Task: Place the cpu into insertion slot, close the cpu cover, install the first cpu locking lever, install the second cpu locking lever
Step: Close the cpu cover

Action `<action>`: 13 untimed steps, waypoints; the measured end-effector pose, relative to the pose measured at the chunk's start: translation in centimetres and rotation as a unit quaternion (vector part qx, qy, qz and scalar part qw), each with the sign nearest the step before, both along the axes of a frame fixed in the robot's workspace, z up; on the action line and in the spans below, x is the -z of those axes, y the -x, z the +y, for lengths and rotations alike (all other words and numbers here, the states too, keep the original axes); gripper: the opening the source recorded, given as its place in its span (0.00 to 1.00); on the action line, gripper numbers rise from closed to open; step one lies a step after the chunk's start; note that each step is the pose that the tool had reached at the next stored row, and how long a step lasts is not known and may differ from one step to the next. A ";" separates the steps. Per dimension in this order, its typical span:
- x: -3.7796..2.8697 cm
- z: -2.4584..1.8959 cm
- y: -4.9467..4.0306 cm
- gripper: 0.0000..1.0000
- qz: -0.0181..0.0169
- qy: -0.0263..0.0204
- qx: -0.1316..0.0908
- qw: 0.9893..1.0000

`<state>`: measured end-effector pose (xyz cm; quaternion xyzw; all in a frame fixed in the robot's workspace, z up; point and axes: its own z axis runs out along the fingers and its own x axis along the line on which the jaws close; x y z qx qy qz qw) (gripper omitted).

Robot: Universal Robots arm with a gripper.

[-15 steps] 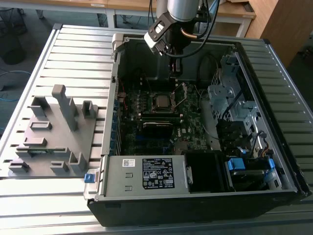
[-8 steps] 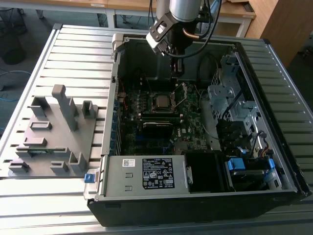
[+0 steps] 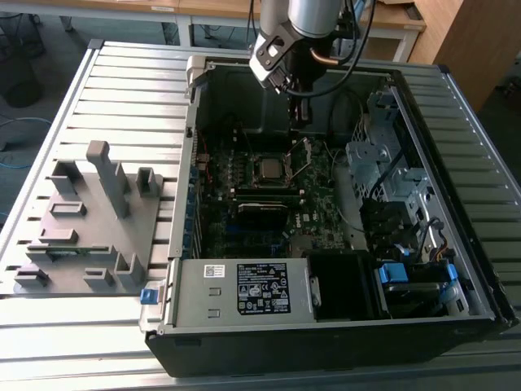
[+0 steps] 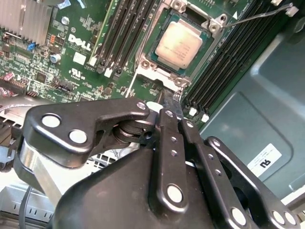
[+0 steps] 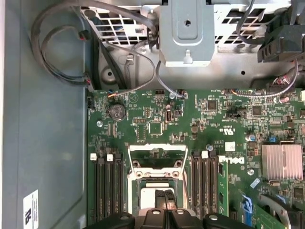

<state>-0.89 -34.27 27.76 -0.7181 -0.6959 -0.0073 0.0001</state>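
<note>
Gripper, fingers seemingly together, hangs tilted above seated cpu.

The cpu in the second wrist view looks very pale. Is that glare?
Likely glare: in the second wrist view the cpu reflects light, while the gripper in front is dark; in the exterior view it looks duller inside the shaded case.

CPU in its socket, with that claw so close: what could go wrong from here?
The gripper hangs shut, just beside the cpu in the insertion slot. If it drifted sideways, it might nudge the chip askew or scratch the circuit board. A thin locking lever juts out loose over the memory slots, where the gripper could catch and bend it.
</note>
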 end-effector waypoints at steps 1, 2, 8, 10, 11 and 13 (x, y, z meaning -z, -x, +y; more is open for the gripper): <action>0.01 0.00 -0.08 0.10 0.000 0.000 0.000 1.000; 0.01 0.00 -0.15 0.10 0.000 0.000 0.000 1.000; 0.03 0.00 -0.56 0.10 0.000 0.000 0.000 1.000; 0.03 0.00 -0.72 0.10 0.000 0.000 0.000 1.000; 0.04 0.00 -0.80 0.10 0.000 0.000 0.000 1.000; 0.05 0.00 -0.98 0.10 0.000 0.000 0.000 1.000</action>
